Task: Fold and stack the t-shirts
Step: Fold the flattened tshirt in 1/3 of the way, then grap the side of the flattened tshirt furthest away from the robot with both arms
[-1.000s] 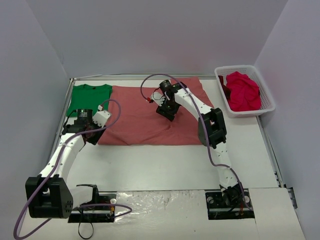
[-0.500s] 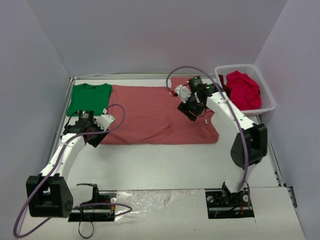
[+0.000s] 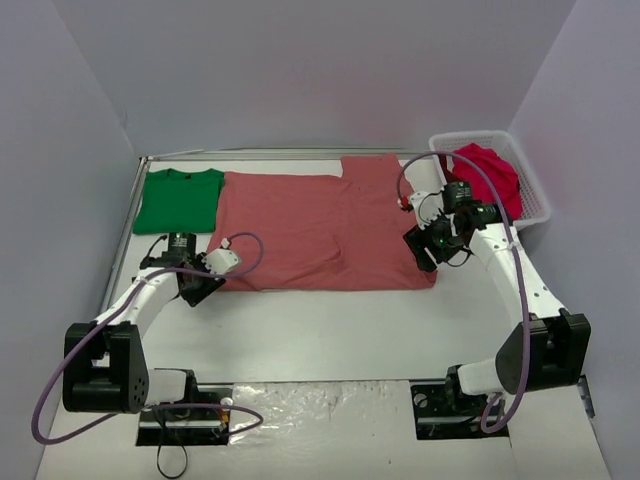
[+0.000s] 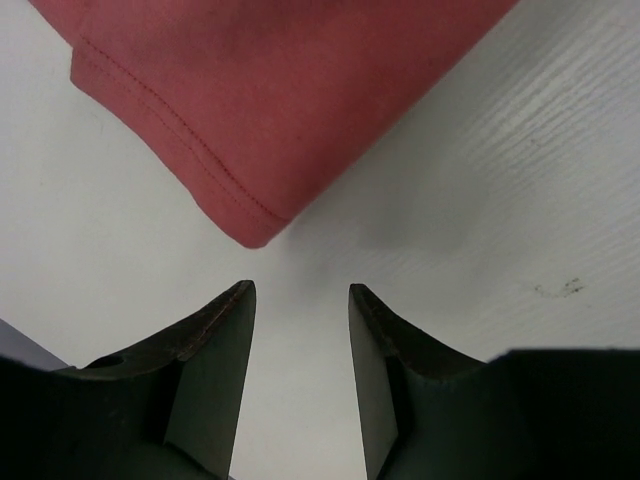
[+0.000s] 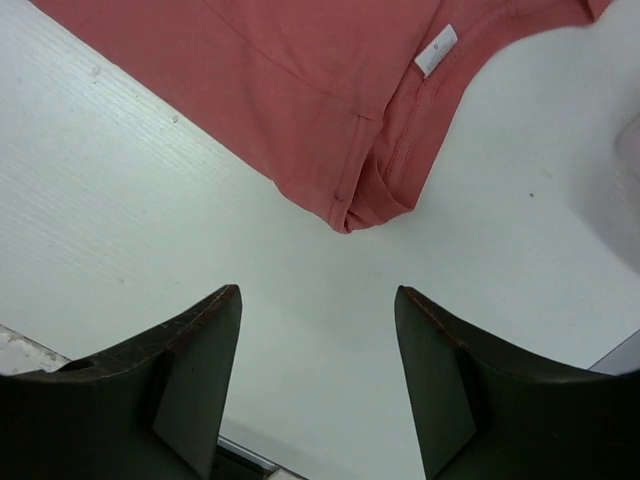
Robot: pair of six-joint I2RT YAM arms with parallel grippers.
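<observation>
A salmon-pink t-shirt [image 3: 310, 230] lies spread flat across the middle of the table. My left gripper [image 3: 200, 291] hovers just off its near left corner [image 4: 245, 150]; it is open [image 4: 300, 292] with only bare table between the fingers. My right gripper [image 3: 424, 250] hangs by the shirt's near right corner, at the collar end with a white label [image 5: 437, 48]; it is open [image 5: 318, 295] and empty too. A folded green t-shirt [image 3: 180, 199] lies at the far left. Crimson t-shirts [image 3: 488, 182] are heaped in the basket.
A white lattice basket [image 3: 537, 196] stands at the far right against the wall. A raised rail [image 3: 126, 235] runs along the table's left edge beside the green shirt. Both arm bases [image 3: 460, 400] sit at the near edge.
My right arm swung from the middle of the pink shirt to its near right corner, jaws opening wider. My left gripper slid nearer and slightly right, to the shirt's near left corner.
</observation>
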